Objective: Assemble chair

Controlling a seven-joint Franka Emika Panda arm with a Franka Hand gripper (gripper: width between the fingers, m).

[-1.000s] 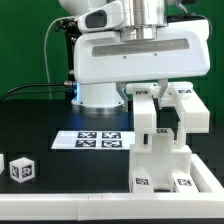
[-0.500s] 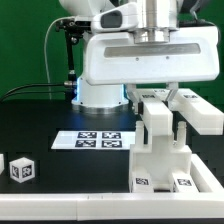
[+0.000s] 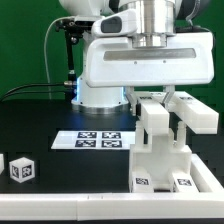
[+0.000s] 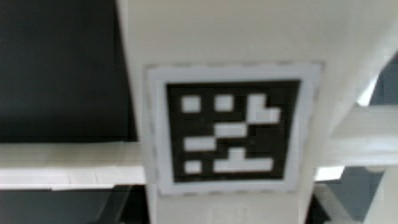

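Holding a level bar between the fingers of the gripper, at a middle width, neither wide nor fully closed. Fingertips mostly hidden behind the bar.

Over the chair block, in the lower right of the exterior view; cannot tell whether joined there. On the front face of that block, two square black-and-white tags side by side, near the lower edge of the frame.

Filling the wrist view very closely, the same bar with one label: black square, blocky white pattern, white border, thin grey outline.

Just beside the bar, toward the exterior view's right, a second arm of the same white piece.

At lower centre, the marker board, flat on the black table, printed with several such tags. At lower left, a small white cube with a tag on each of its two facing sides, well apart from the block.
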